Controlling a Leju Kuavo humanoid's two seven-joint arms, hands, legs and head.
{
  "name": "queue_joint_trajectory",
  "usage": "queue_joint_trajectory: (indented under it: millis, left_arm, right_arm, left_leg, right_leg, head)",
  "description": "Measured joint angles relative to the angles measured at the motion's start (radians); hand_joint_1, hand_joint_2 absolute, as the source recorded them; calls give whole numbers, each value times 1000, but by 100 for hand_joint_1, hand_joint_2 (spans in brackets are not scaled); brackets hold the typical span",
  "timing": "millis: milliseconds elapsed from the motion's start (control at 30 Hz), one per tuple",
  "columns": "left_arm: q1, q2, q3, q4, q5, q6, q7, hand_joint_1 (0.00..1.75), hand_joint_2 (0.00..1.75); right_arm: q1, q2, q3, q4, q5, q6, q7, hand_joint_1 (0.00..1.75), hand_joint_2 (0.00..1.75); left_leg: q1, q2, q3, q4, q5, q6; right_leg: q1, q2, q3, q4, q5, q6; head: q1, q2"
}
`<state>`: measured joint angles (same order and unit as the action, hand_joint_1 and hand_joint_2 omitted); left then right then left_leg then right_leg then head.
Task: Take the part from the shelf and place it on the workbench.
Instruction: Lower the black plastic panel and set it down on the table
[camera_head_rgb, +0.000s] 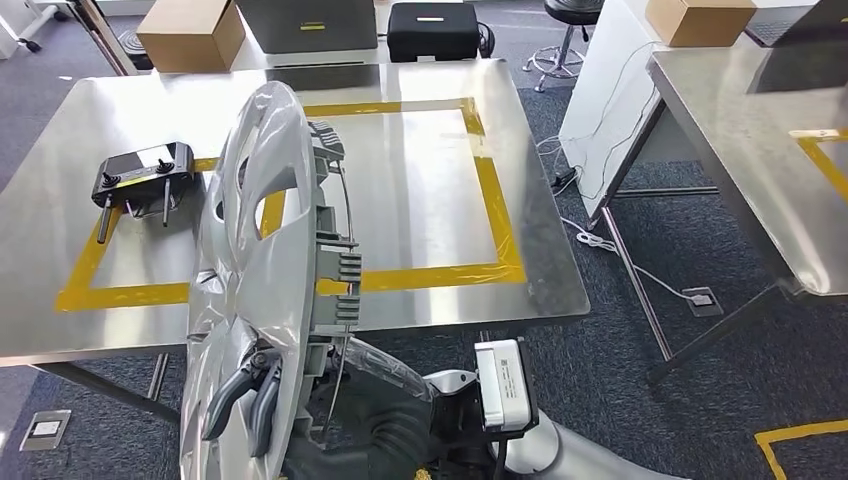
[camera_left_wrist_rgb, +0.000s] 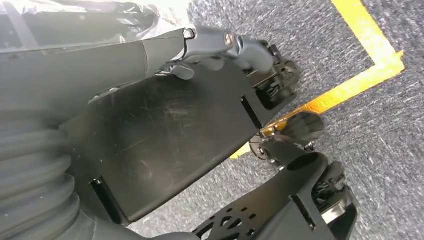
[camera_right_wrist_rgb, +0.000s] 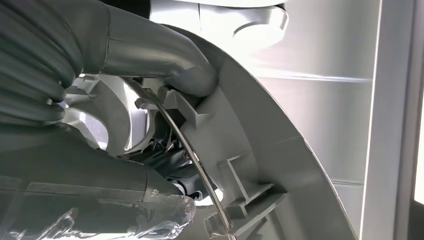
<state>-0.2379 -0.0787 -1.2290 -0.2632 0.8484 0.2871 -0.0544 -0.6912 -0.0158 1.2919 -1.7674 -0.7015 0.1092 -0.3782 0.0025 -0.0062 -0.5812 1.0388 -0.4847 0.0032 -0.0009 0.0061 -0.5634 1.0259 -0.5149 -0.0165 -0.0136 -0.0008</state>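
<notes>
Item: round silver plastic wheel cover (camera_head_rgb: 250, 260), which we hold upright on edge in front of the steel worktop (camera_head_rgb: 420, 180). Our right hand (camera_head_rgb: 250, 395) grips its lower rim, dark fingers (camera_head_rgb: 228, 392) hooked over the silver face. Our left hand (camera_left_wrist_rgb: 220, 45): open and empty. On the worktop: yellow tape rectangle (camera_head_rgb: 495, 200), black remote controller (camera_head_rgb: 143, 172).

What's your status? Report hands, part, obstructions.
Right hand grips the silver plastic wheel cover, held on edge over the steel workbench. Left hand holds nothing. Black remote controller lies on the bench's left.
</notes>
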Motion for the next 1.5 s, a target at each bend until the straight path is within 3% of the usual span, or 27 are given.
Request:
queue_joint_trajectory:
  millis: [67,100,200,233,267,333,367,400,467,567,600,667,700,733,767,867,900,1033,1100,1200,1233,1267,1300,1333,1400,1433,1500]
  left_arm:
    - [0,-1,0,-1,-1,0,-1,0,175]
    - [0,-2,0,-1,-1,-1,-1,0,175]
    - [3,-1,0,-1,-1,-2,-1,0,175]
    - [4,-1,0,-1,-1,-2,-1,0,175]
    - [5,-1,0,-1,-1,-3,-1,0,175]
    - [7,-1,0,-1,-1,-3,0,0,175]
    - [7,-1,0,-1,-1,-3,0,0,175]
    - [7,-1,0,-1,-1,-3,0,0,175]
    - [6,-2,0,-1,-2,-4,0,0,175]
    - [4,-1,0,-1,-4,-4,0,0,175]
    - [4,0,0,-1,-5,-3,-1,0,175]
    - [3,0,0,-1,-6,-2,-4,0,175]
    - [0,0,1,-1,-6,-2,-5,0,175]
    - [-3,0,1,-1,-7,-1,-7,0,175]
    - [-6,0,1,-1,-6,-1,-7,0,175]
    - [-1,1,1,-1,-6,-2,-3,0,175]
    - [1,0,1,-1,-6,-3,-2,0,175]
    - [3,-1,1,-1,-7,-3,-4,0,175]
    - [2,-2,1,-1,-7,-3,-4,0,175]
    - [3,-2,1,-1,-6,-3,-3,0,175]
    - [4,-2,1,-1,-6,-3,-3,0,175]
    - [5,-2,1,-1,-6,-3,-3,0,175]
    - [6,-1,1,-1,-6,-3,-2,0,175]
    - [6,-1,1,-1,-6,-3,-2,0,175]
    - [7,-2,1,-1,-7,-3,-1,0,175]
    - [7,-2,1,-1,-7,-4,0,0,175]
    - [6,-3,1,-1,-7,-6,0,0,175]
  right_arm:
    - [-2,0,-1,-1,0,0,0,175,175]
    - [-3,0,0,-1,0,0,0,175,175]
    - [-2,-2,1,-1,0,0,0,175,175]
    - [-1,-3,1,-1,0,0,0,175,175]
    - [0,-4,1,-1,0,0,0,175,175]
    - [1,-5,1,-1,0,0,1,175,175]
    - [0,-5,1,-1,0,0,1,175,175]
    - [-1,-5,1,-1,0,0,1,175,175]
    - [-3,-5,1,-1,0,0,1,175,175]
    - [-3,-4,-1,-1,0,-3,1,175,175]
    - [-4,-3,-1,-1,0,-4,0,175,175]
    - [-4,-2,0,-1,0,-4,0,175,175]
    - [-3,-2,1,-1,0,-4,1,175,175]
    - [-1,-2,1,-1,0,-4,1,175,175]
    - [0,-2,2,0,0,-5,1,175,175]
    - [2,-2,2,1,0,-5,1,175,175]
    - [1,-2,1,1,0,-4,1,175,175]
    - [0,-2,1,0,0,-5,2,175,175]
    - [-2,-2,0,0,0,-4,2,175,175]
    - [-3,-3,1,-1,0,-4,2,175,175]
    - [-2,-4,1,-1,0,-4,2,175,175]
    - [-1,-4,1,-1,0,-5,2,175,175]
    - [-1,-5,1,-1,0,-4,2,175,175]
    - [-1,-5,1,-1,0,-4,2,175,175]
    - [-2,-5,1,-1,0,-4,2,175,175]
    - [-3,-5,1,-1,0,-4,2,175,175]
    - [-5,-5,1,-1,0,-4,2,175,175]
  left_leg:
    - [7,0,11,-17,-9,8]
    - [11,0,16,-21,-11,12]
    - [11,0,30,-23,-23,17]
    - [11,-1,37,-23,-29,17]
    - [10,-2,47,-23,-36,17]
    - [9,-4,70,-24,-53,13]
    - [8,-4,78,-26,-60,10]
    - [8,-4,82,-28,-65,5]
    - [9,-2,85,-33,-69,-6]
    - [7,1,85,-22,-85,-20]
    - [7,1,69,12,-101,-23]
    - [10,1,-3,139,-147,-29]
    - [12,1,-41,201,-160,-33]
    - [13,1,-68,236,-154,-36]
    - [14,1,-76,233,-126,-38]
    - [16,1,-34,89,2,-41]
    - [15,1,-17,47,15,-37]
    - [13,-3,3,-1,-16,-6]
    - [16,-5,12,-4,-21,6]
    - [15,-4,23,-5,-33,17]
    - [12,-5,28,-5,-38,19]
    - [10,-6,36,-5,-44,21]
    - [7,-8,47,-5,-51,21]
    - [3,-10,60,-5,-59,21]
    - [2,-11,76,-10,-74,17]
    - [3,-10,79,-13,-78,12]
    - [5,-7,80,-22,-83,1]
  right_leg:
    - [1,-3,-14,29,-17,10]
    - [0,-3,-37,73,-35,16]
    - [-6,-3,-156,261,-83,25]
    - [-6,-3,-180,284,-70,26]
    - [-6,-3,-184,266,-36,23]
    - [-2,-3,-145,144,59,11]
    - [2,-3,-122,86,90,3]
    - [6,-3,-104,44,102,-4]
    - [12,-3,-91,15,87,-13]
    - [4,-1,-67,-14,75,-21]
    - [0,-2,-57,-22,72,-24]
    - [-3,-3,-40,-27,62,-28]
    - [-4,-3,-33,-27,56,-28]
    - [-4,-2,-23,-26,48,-27]
    - [-5,-2,-13,-24,39,-25]
    - [-7,3,17,-14,10,-13]
    - [-6,4,20,-11,4,-6]
    - [-3,1,8,-3,-5,12]
    - [-4,0,-14,45,-28,21]
    - [-6,-2,-135,241,-84,27]
    - [-5,-3,-172,287,-83,25]
    - [-4,-2,-192,294,-61,21]
    - [-2,-2,-191,261,-17,13]
    - [2,-2,-174,197,37,3]
    - [13,-2,-132,82,102,-21]
    - [18,-2,-117,49,108,-30]
    - [25,-1,-101,21,91,-36]
  head:
    - [4,0]
    - [8,0]
    - [20,0]
    - [21,0]
    - [23,0]
    - [25,0]
    - [24,0]
    - [25,0]
    - [27,0]
    - [26,0]
    - [22,0]
    - [10,0]
    - [6,0]
    - [3,0]
    - [2,0]
    - [-4,0]
    - [-7,0]
    - [-2,0]
    - [5,0]
    - [17,0]
    - [19,0]
    - [21,0]
    - [24,0]
    - [26,0]
    - [23,0]
    - [23,0]
    - [25,0]
